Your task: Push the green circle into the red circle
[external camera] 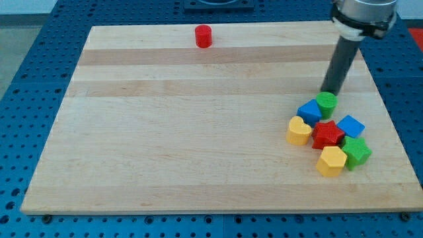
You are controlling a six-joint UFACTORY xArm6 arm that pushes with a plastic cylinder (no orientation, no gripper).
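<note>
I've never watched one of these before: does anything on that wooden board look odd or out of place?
Nothing looks damaged. One small red cylinder block sits alone near the view's top edge, far from seven other blocks bunched at the view's lower right. My tip stands just behind the green cylinder block there.

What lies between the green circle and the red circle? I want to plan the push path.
Only bare board, in the camera view: green circle sits lower right, red circle near the top, my tip just behind the green.
</note>
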